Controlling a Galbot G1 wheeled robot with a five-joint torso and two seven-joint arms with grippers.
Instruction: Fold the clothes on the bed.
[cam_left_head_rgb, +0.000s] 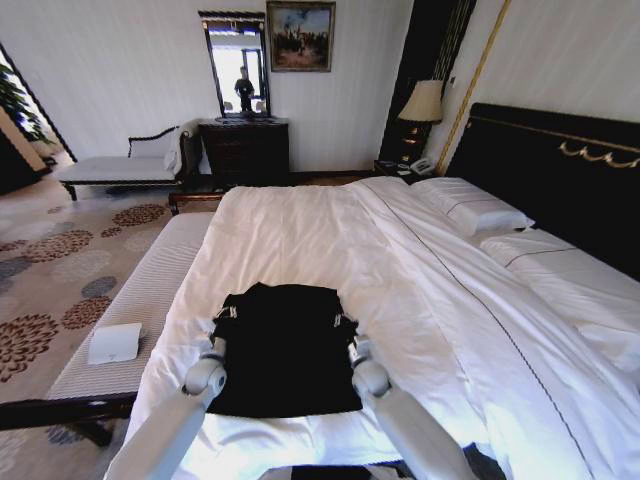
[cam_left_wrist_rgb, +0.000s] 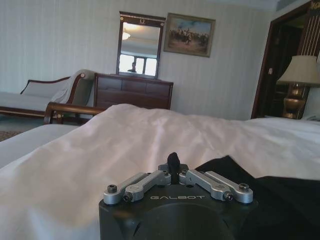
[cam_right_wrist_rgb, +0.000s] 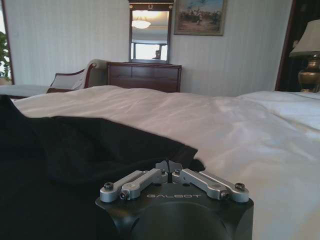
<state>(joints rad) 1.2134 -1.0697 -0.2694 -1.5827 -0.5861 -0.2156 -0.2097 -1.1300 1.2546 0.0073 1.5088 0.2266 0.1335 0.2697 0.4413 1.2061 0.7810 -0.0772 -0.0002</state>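
The black T-shirt (cam_left_head_rgb: 285, 345) is being moved over the white duvet near the foot of the bed (cam_left_head_rgb: 300, 225), its lettering out of sight. The left gripper (cam_left_head_rgb: 226, 314) sits at the shirt's left edge and the right gripper (cam_left_head_rgb: 343, 321) at its right edge, both near the far end of the fabric. In each wrist view the fingers (cam_left_wrist_rgb: 173, 161) are drawn together, seemingly pinching a fold of black cloth, though the contact is hard to make out. A pale striped bench (cam_left_head_rgb: 140, 300) runs beside the bed, with a small white box (cam_left_head_rgb: 115, 342) on it. Pillows (cam_left_head_rgb: 470, 205) rest by the dark headboard (cam_left_head_rgb: 560, 170).
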